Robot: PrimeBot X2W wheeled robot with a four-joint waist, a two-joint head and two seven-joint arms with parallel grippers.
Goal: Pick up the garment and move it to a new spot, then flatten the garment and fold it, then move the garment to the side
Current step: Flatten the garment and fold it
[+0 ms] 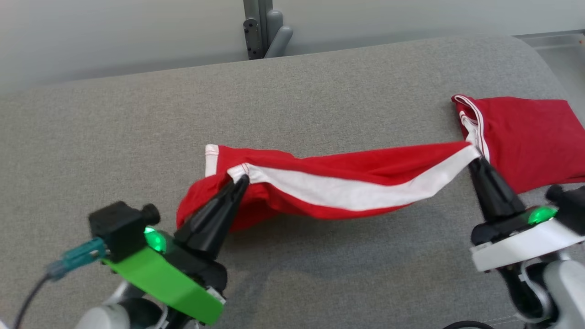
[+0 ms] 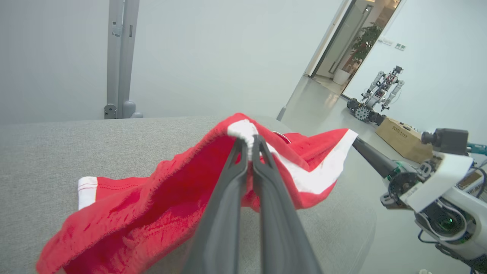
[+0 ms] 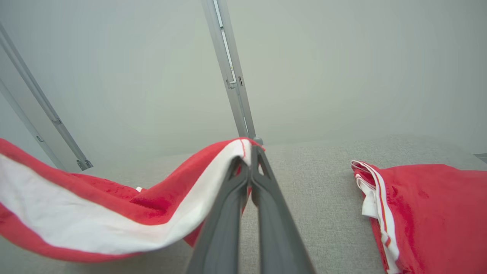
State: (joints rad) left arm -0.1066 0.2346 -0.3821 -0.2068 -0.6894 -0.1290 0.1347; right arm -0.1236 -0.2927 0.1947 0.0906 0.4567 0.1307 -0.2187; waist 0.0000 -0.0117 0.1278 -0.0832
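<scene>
Left claw (image 1: 242,179), right claw (image 1: 473,161) — garment (image 1: 347,185) stretched left-right

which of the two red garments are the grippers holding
The garment with the broad white band, stretched between the left gripper and right gripper; the other red piece lies folded, unheld.

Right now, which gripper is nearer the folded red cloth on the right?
Right. The right gripper pinches one end of the garment just beside the folded red cloth; the left gripper holds the opposite end, well off to its left.
</scene>
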